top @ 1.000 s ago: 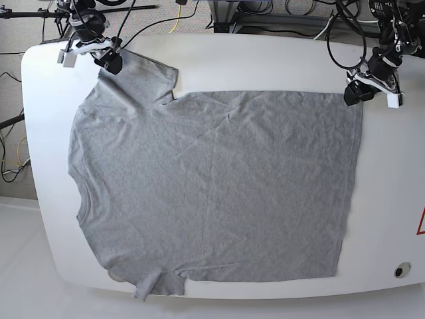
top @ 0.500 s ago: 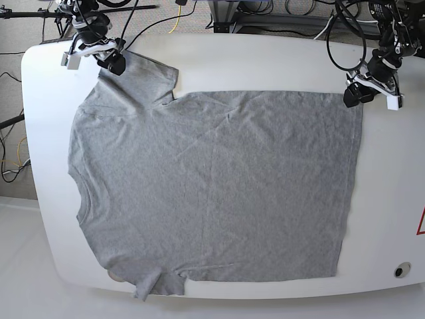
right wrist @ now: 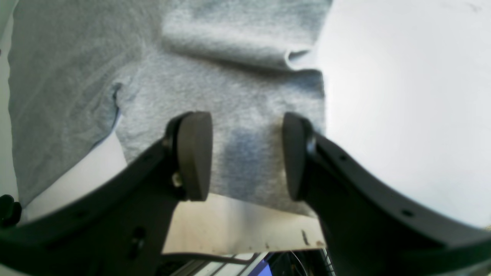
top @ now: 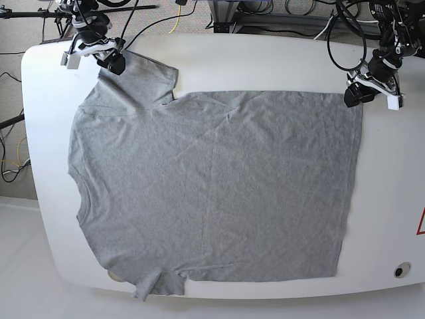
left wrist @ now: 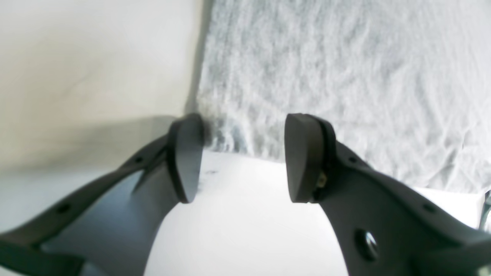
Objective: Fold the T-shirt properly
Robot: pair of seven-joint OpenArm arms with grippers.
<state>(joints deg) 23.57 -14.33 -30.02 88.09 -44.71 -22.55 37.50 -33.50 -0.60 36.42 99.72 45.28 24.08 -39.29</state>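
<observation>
T-shirt point(top: 212, 186): flat, unfolded
Left gripper point(left wrist: 239, 157): jaws apart, empty, at hem corner
Right gripper point(right wrist: 245, 155): jaws apart over sleeve
Risk: you pinch only one fabric layer, so it slips

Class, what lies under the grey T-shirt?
The white table lies under the T-shirt, showing around its edges. Whatever sits on the table beneath the cloth is covered and cannot be seen.

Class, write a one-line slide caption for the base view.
Grey T-shirt lies flat on the white table; the right gripper hovers at its sleeve, the left gripper at a hem corner.
</observation>
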